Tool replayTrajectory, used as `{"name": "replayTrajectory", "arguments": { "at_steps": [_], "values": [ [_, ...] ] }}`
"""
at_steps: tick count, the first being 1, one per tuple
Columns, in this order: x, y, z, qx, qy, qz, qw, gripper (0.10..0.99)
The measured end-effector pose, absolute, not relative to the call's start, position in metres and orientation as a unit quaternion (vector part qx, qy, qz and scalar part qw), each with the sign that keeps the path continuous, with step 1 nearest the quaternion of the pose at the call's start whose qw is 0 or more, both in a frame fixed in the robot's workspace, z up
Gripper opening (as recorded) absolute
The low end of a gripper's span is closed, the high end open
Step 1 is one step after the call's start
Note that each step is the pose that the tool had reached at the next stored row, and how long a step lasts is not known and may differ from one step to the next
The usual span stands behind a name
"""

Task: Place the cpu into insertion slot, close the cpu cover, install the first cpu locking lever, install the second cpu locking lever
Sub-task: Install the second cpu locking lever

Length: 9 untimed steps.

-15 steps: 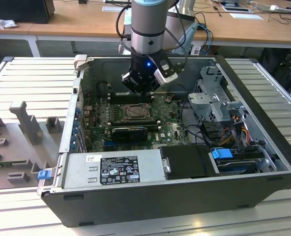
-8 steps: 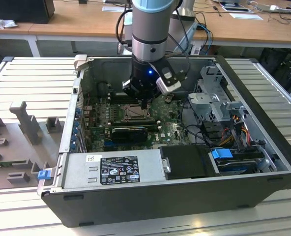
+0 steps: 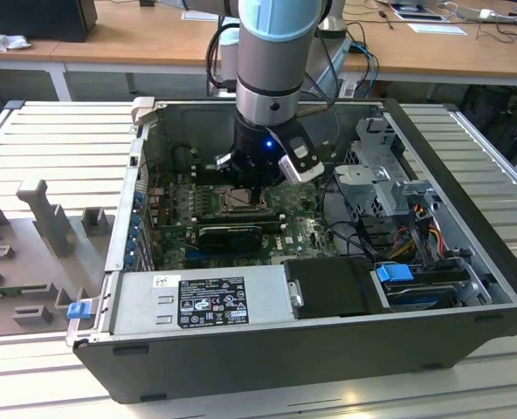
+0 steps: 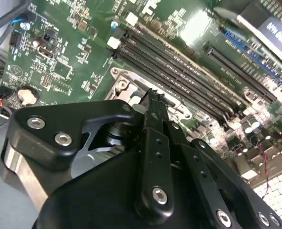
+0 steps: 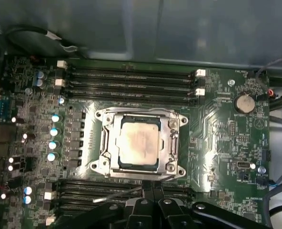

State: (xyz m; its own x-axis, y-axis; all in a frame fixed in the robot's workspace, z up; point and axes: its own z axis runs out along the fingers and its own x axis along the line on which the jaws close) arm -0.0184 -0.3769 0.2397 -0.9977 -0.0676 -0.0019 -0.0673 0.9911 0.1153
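So the pale silver-beige square cpu (image 5: 138,141) is already sitting in the dark-framed square insertion slot (image 5: 104,143), with the thin silvery-grey metal cpu cover (image 5: 174,143) down around it. The black gripper (image 5: 148,188) hangs right at the socket's edge, fingers pinched together, gripping nothing as far as I can see.

1 cpu (image 5: 140,141) in 1 insertion slot (image 5: 103,143), just ahead of the gripper (image 5: 148,188). 1 cpu cover (image 5: 174,143). 1 coin cell (image 5: 245,102) off to the side.
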Motion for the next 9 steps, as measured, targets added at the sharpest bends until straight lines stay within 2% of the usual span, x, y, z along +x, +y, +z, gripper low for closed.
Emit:
{"name": "replayTrajectory", "arguments": {
  "at_steps": [9],
  "values": [
    [-0.036,-0.382,0.238,0.039,-0.997,-0.07,0.001,0.106]
  ]
}}
